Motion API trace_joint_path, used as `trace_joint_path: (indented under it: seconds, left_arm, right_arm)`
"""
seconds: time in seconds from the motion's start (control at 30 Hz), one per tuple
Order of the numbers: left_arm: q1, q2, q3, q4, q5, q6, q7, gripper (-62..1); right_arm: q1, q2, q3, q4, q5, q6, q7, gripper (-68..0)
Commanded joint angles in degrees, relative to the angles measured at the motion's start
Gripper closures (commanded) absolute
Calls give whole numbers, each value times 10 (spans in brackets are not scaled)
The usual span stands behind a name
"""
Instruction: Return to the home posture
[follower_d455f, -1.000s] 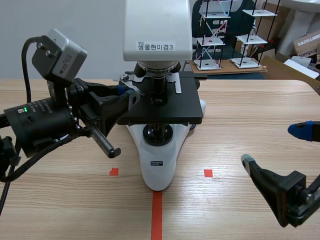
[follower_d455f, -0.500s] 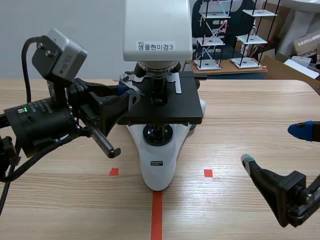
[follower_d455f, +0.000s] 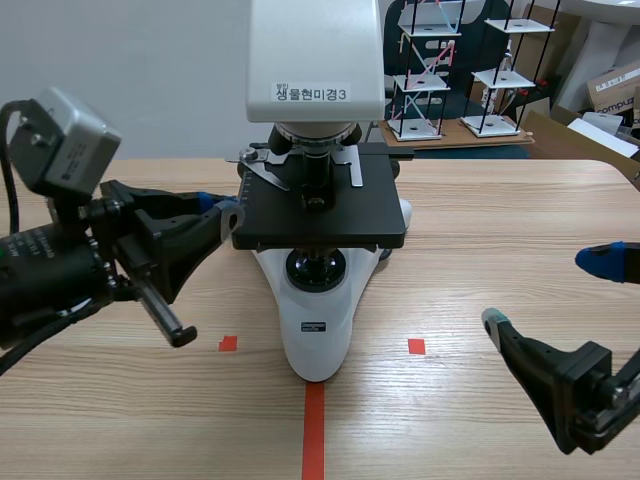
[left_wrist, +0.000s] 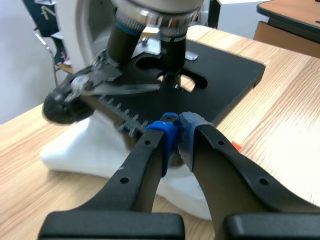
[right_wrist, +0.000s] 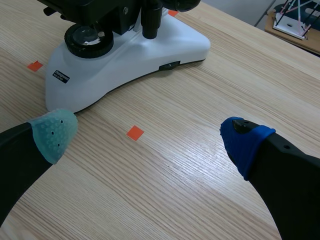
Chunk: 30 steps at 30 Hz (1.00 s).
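White microscope (follower_d455f: 318, 330), flat black stage (follower_d455f: 330, 215), centred on the wood-grain counter (follower_d455f: 500, 230); left claw (left_wrist: 176, 135), closed and empty, beside the stage's left edge; right claw (right_wrist: 149, 137) gapes wide, near right.

Microscope (follower_d455f: 318, 215) head cropped, base label (follower_d455f: 315, 327) illeg.

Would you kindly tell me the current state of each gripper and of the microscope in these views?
Left gripper: shut on nothing, pads together, at the edge of the stage; contact unclear.
Right gripper: open, empty, above the table.
Microscope: upright on the table, objective over the stage opening.
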Motion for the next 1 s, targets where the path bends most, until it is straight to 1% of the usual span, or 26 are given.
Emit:
trace_joint_path:
  seconds: [0.0,0.17,0.27,0.3,0.33,0.4,0.47,0.5,0.57,0.63,0.77,0.83,0.87,0.93,0.97]
  left_arm:
    - [20,-10,-16,21,-4,-2,-16,-18]
    - [85,-30,-64,34,-4,-3,-50,-18]
    - [127,-36,-101,35,-1,-21,-73,-23]
    - [140,-36,-113,35,5,-30,-81,-49]
    - [155,-36,-125,35,7,-34,-88,-97]
    - [182,-36,-148,35,10,-42,-106,-225]
    - [209,-36,-166,35,19,-41,-127,-341]
    - [222,-36,-174,35,20,-41,-139,-389]
    - [247,-36,-187,35,21,-41,-162,-459]
    - [269,-35,-196,35,34,-40,-191,-513]
    - [308,-32,-215,35,35,-38,-243,-588]
    - [325,-28,-226,35,36,-35,-249,-612]
    - [333,-24,-232,35,41,-32,-248,-623]
    - [348,-14,-243,35,66,-24,-249,-623]
    - [355,-10,-248,35,74,-24,-249,-623]
  right_arm:
    - [1,2,5,4,4,-2,9,-636]
    - [1,2,5,4,4,-2,9,-636]
    - [1,2,5,4,4,-2,9,-636]
    - [1,2,5,4,4,-2,9,-636]
    - [1,2,5,4,4,-2,9,-636]
    - [1,2,5,4,4,-2,9,-636]
    - [1,2,5,4,4,-2,9,-636]
    - [1,2,5,4,4,-2,9,-636]
    - [1,2,5,4,4,-2,9,-636]
    - [1,2,5,4,4,-2,9,-636]
    - [1,2,5,4,4,-2,9,-636]
    - [1,2,5,4,4,-2,9,-636]
    - [1,2,5,4,4,-2,9,-636]
    - [1,2,5,4,4,-2,9,-636]
    - [1,2,5,4,4,-2,9,-636]
